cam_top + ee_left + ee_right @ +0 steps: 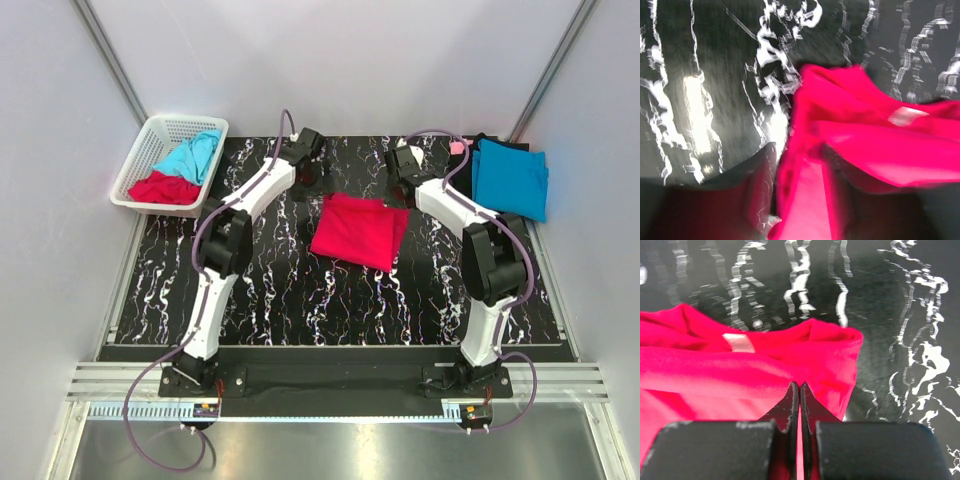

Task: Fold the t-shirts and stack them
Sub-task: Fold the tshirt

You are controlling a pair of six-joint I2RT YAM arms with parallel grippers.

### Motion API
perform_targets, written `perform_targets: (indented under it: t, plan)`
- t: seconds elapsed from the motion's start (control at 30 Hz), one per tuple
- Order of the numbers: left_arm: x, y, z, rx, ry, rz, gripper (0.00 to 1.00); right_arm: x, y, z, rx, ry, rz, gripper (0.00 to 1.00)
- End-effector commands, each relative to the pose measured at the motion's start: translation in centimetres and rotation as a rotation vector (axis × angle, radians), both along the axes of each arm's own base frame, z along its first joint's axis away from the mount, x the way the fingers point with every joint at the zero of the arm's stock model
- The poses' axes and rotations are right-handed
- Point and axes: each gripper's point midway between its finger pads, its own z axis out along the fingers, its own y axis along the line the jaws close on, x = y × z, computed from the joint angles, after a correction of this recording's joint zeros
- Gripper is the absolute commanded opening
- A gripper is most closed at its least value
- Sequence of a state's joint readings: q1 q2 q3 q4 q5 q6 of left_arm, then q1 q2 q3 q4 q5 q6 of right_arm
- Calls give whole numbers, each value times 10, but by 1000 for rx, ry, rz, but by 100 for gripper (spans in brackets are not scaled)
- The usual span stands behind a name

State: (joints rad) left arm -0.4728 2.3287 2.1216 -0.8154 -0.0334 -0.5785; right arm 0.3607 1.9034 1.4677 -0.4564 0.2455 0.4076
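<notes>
1. Surface (250, 300): black with white veining, carrying all the items below.

2. Crimson t-shirt (360, 230): lay mid-surface, folded to a rough rectangle. Its far edge was rumpled and a pale label (738, 343) showed at the collar.

3. Left arm (240, 215): reached to the crimson t-shirt's far left corner. The left jaws stood parted with a ridge of that cloth lying between them. The wrist view was blurred, but no pinch was apparent.

4. Right arm (470, 215): reached to the crimson t-shirt's far right corner. The right jaws were pressed fully together over the hem. Whether any cloth was caught could not be told.

5. White basket (140, 160): stood far left of the crimson t-shirt, holding a loose turquoise t-shirt (195, 155) and a second red t-shirt (165, 188).

6. Folded turquoise t-shirt (510, 178): lay far right of the crimson t-shirt, on top of a black t-shirt (500, 143).

Handling note: the step was judged to be release of the fold.
- Both jaws should part fully and rise straight off the crimson t-shirt, so no hem trails and reopens it.
- The rumpled far edge would want smoothing.
- The shirt should be gripped evenly at both corners before being carried to the stack.
</notes>
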Motion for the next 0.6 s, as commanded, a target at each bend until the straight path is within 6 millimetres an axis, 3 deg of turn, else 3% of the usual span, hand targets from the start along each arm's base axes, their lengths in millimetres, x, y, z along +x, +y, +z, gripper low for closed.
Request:
perform_targets:
  t: [0.0, 0.1, 0.17, 0.2, 0.33, 0.4, 0.43, 0.57]
  plan:
    - [26, 7, -7, -1, -32, -36, 83, 28, -20, 8, -55, -84, -117, 0]
    - [31, 17, -17, 8, -24, -24, 98, 29, -34, -2, -96, -84, -208, 13]
    - [29, 24, -16, 1, -27, -6, 99, 27, -40, -3, -105, -95, -257, 24]
    - [32, 22, -11, -32, -51, -13, 99, 23, -43, -5, -101, -94, -286, 26]
    - [14, 26, 5, -62, -65, -19, 99, 9, -67, 11, -149, -140, -412, 25]
    - [11, 27, 23, -76, -94, -14, 99, 3, -73, 15, -158, -139, -445, 24]
    - [6, 29, 21, -76, -84, -14, 99, 3, -67, 17, -134, -132, -417, 24]
    - [-2, 24, 49, -130, -126, -44, 99, 11, -33, 8, -54, -62, -227, 23]
